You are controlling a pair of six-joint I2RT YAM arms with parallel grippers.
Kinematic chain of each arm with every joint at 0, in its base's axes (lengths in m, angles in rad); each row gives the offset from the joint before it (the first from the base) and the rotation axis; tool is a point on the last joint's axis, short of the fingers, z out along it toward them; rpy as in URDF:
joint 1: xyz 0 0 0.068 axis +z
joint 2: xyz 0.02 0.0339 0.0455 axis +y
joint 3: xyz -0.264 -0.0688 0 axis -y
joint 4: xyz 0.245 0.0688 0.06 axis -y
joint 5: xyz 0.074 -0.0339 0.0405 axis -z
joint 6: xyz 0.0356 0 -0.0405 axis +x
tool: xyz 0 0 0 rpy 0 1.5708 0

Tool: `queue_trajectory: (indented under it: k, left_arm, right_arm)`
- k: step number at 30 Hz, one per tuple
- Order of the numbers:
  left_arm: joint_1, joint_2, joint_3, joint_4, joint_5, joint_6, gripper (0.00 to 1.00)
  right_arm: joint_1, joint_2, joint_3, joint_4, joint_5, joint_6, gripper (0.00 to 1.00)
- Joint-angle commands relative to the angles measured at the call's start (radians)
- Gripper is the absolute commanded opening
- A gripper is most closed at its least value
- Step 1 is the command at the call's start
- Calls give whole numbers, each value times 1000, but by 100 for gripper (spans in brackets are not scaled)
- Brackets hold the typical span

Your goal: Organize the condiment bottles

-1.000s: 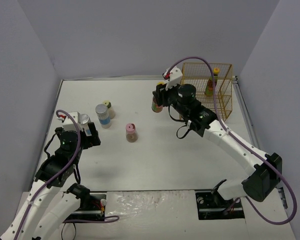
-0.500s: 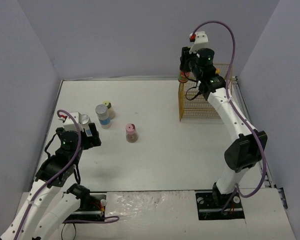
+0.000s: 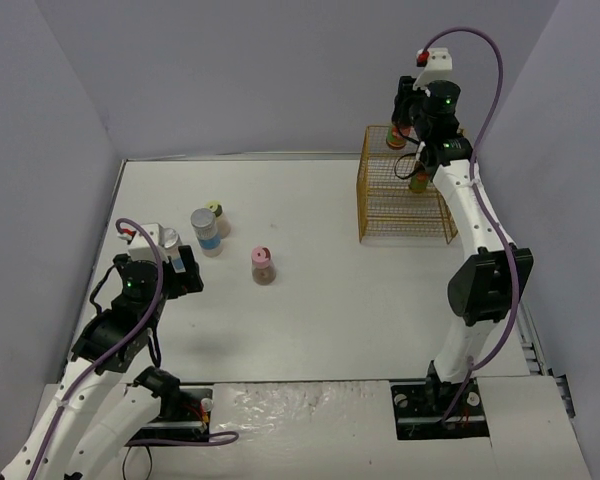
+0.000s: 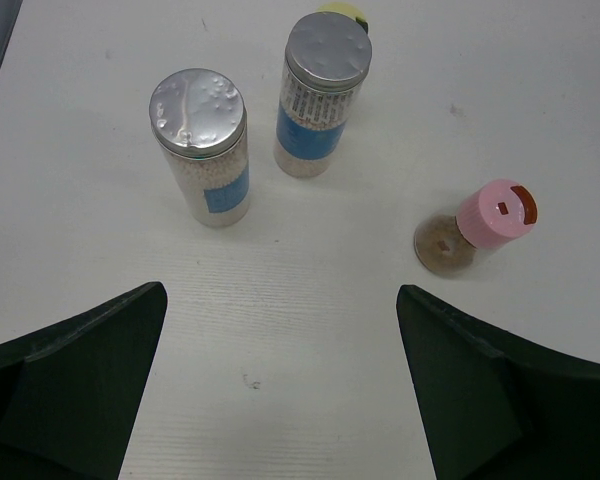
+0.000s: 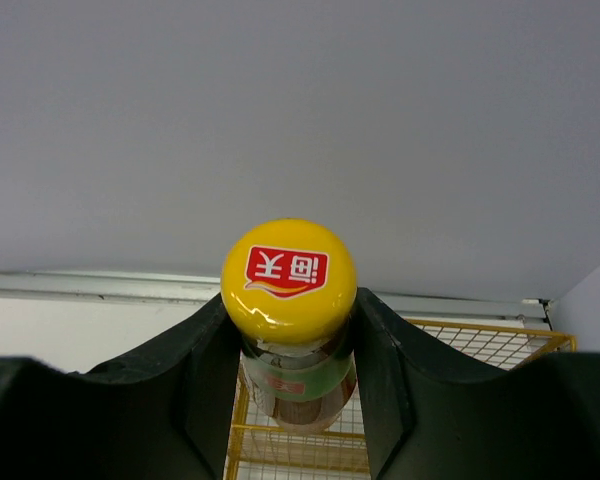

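Note:
My right gripper (image 3: 403, 122) is shut on a tall dark yellow-capped bottle (image 3: 396, 138) and holds it in the air above the far left corner of the yellow wire basket (image 3: 362, 195). In the right wrist view the fingers (image 5: 212, 375) clamp the bottle (image 5: 288, 272) just under its cap. A second tall yellow-capped bottle (image 3: 419, 181) stands inside the basket. My left gripper (image 3: 185, 272) is open and empty. Ahead of it stand two silver-lidded bottles (image 4: 202, 150) (image 4: 321, 95), a pink-capped bottle (image 4: 485, 228) and a yellow-green cap (image 4: 342, 12) behind.
The basket (image 5: 470, 345) stands at the table's far right, close to the back and right walls. The pink-capped bottle (image 3: 263, 265) stands alone near the middle. The other small bottles (image 3: 207, 231) cluster at the left, near my left arm.
My right arm has lifted the tall bottle off the table and swung it right and up, from left of the basket to above its far corner. The left arm has not moved.

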Motion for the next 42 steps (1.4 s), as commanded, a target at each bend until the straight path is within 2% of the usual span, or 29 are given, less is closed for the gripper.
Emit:
queue_trajectory:
  k: [1,6,13,21,25,29,32,36,42]
  left_arm:
    - [8,16,28,39,10,-1,97]
    - [10,21,28,38,8,2,97]
    - [13,23,27,41,8,3,97]
    - [16,32,26,43,17,4,97]
    - [18,32,26,44,21,4,97]
    - [18,35,26,45,21,4,97]
    - [19,37,25,44,21,4,97]
    - [18,37,25,43,19,5,97]
    - [19,37,28,43,21,5,97]
  right_arm:
    - [-23,8,97,275,-41,10,0]
    - [-34,53,103,292,-47,2,0]
    - [-49,81,-6,371,-71,3,0]
    - [-52,50,-212,437,-72,16,0]
    - [-52,45,-304,474,-67,20,4]
    - [-52,68,-338,481,-60,21,13]
    - [-52,86,-349,478,-54,19,33]
    - [-52,84,-367,474,-45,20,49]
    - [-52,60,-389,453,-40,15,66]
